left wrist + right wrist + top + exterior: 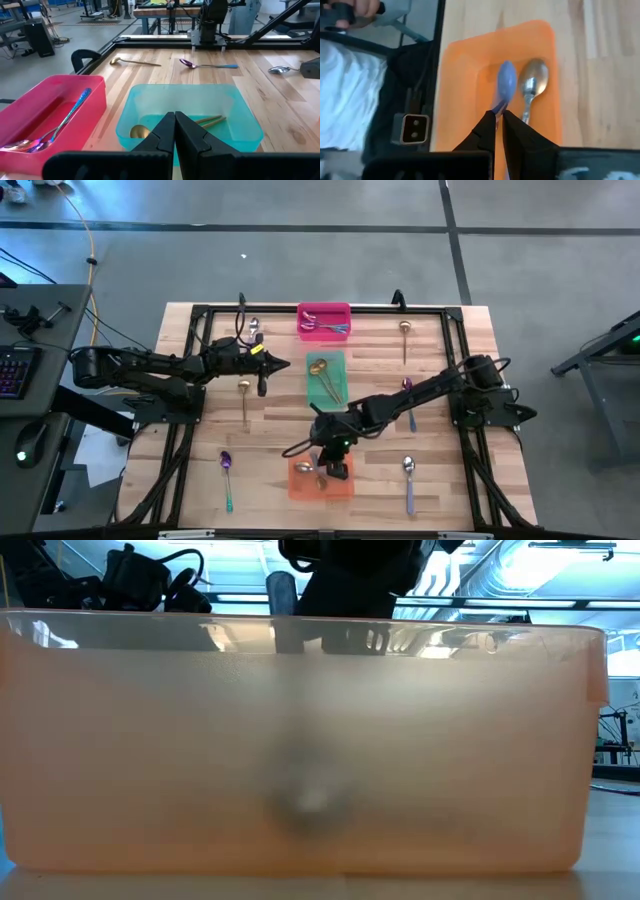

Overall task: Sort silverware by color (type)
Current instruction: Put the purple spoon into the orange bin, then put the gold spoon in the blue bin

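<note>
Wooden bench (270, 442) under both arms, with three bins down its middle: pink (324, 320) at the far edge, green (326, 376) in the centre, orange (321, 478) nearest the low camera. My right claw (498, 116) is over the orange bin, fingers closed tight on the lavender handle of a spoon (507, 84) whose bowl hangs inside the bin beside a silver spoon (533, 82) already lying there. I judge this is the release step, so I would lower until the bowl is close to the bin floor, open only then, and lift straight up so the fingers do not drag it back out or knock the neighbour. My left claw (175, 131) waits shut and empty just off the left side of the green bin, which holds gold pieces (141, 131). Loose spoons remain on the bench: gold ones (404, 328), two purple ones (226, 464), two silver ones (408, 468). Next pick should be planned after clearing the bin rim.
</note>
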Available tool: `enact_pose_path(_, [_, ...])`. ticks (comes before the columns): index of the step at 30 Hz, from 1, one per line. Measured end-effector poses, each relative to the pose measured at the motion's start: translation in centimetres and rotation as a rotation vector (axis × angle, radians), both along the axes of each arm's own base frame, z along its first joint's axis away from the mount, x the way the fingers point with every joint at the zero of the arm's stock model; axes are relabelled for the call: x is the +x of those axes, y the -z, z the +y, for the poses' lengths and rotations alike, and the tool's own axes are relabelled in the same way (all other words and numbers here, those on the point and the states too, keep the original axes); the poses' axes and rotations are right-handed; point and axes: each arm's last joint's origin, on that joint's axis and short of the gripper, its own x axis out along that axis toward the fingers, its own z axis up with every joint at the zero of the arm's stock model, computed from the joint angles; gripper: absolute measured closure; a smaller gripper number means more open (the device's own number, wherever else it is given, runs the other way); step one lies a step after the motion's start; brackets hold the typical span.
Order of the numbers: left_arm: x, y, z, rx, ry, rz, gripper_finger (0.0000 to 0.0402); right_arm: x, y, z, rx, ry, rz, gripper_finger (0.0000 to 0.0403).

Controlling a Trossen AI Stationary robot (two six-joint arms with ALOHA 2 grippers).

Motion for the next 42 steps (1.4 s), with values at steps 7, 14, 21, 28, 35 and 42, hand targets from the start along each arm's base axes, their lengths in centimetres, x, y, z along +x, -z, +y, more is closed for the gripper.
enact_pose_path(7, [0.0, -0.2, 0.0, 0.007, 0.0, -0.018, 0.0401, -0.2, -1.9, -1.2, -0.045, -0.019, 0.13, 0.0401])
enact_pose_path(14, [0.1, -0.3, 0.0, 0.023, 0.003, -0.026, 0.0401, -0.2, -3.7, -1.8, -0.045, -0.058, 0.165, 0.0401])
enact_pose_path(21, [0.1, -0.3, 0.0, 0.025, 0.003, -0.027, 0.0401, -0.1, -2.7, -1.6, -0.039, -0.146, 0.184, 0.0401])
enact_pose_path(28, [0.1, -0.4, 0.0, 0.027, 0.003, -0.033, 0.0401, 0.6, -0.5, -1.4, -0.049, -0.19, 0.208, 0.0399])
enact_pose_path(35, [0.1, -0.4, 0.0, 0.028, 0.004, -0.033, 0.0401, 1.1, -1.0, -1.3, -0.06, -0.211, 0.137, 0.0341])
enact_pose_path(42, [0.1, -0.3, 0.0, 0.027, 0.004, -0.032, 0.0401, 1.6, -2.9, -1.1, -0.076, -0.24, 0.073, 0.0292])
